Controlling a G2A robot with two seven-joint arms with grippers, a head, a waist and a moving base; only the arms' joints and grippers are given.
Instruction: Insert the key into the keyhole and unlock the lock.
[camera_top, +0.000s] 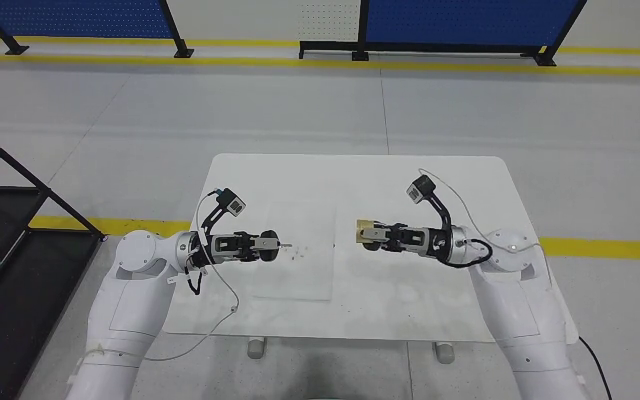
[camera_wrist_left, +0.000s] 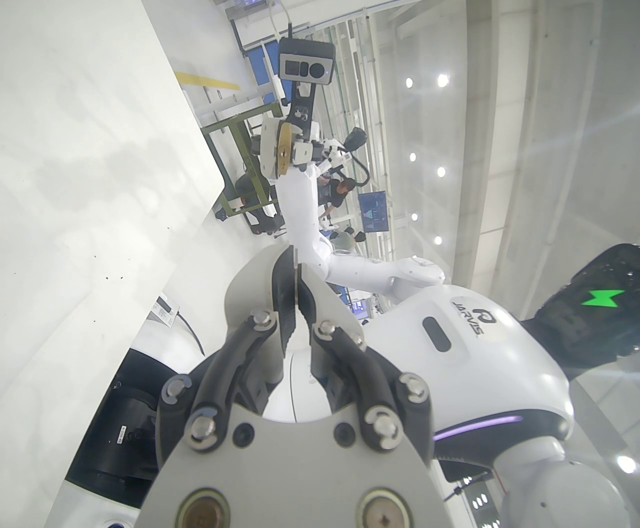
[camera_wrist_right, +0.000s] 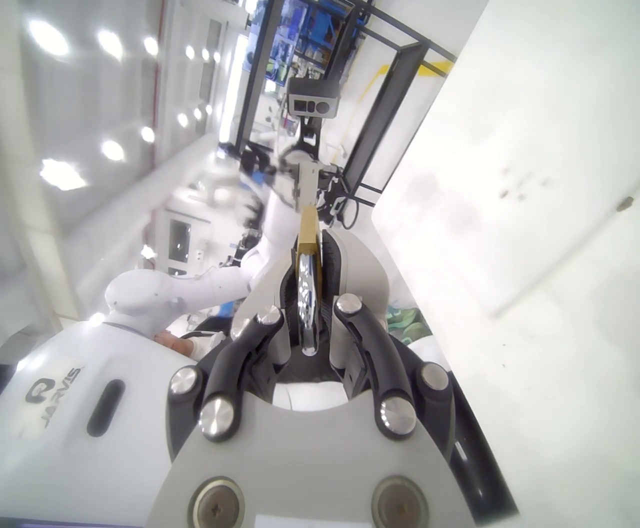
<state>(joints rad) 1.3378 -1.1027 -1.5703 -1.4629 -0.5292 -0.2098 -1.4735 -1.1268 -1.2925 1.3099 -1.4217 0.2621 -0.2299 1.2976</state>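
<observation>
My right gripper (camera_top: 372, 236) is shut on a brass padlock (camera_top: 362, 233), held above the middle of the white table (camera_top: 470, 180) with its body facing the other arm. The right wrist view has the lock (camera_wrist_right: 307, 235) edge-on, its chrome shackle (camera_wrist_right: 306, 300) between the fingers. My left gripper (camera_top: 272, 243) is shut on a thin metal key (camera_top: 287, 243) whose tip points toward the lock across a gap. In the left wrist view the key (camera_wrist_left: 296, 270) shows as a sliver between the pads, and the lock (camera_wrist_left: 284, 148) is far off in the right gripper.
Small dark specks (camera_top: 305, 250) lie on the table between the two grippers. A thin cable (camera_top: 225, 310) trails over the table near the left arm. A black rack (camera_top: 25, 230) stands off the table's left side, and blue partitions (camera_top: 460, 20) line the far wall.
</observation>
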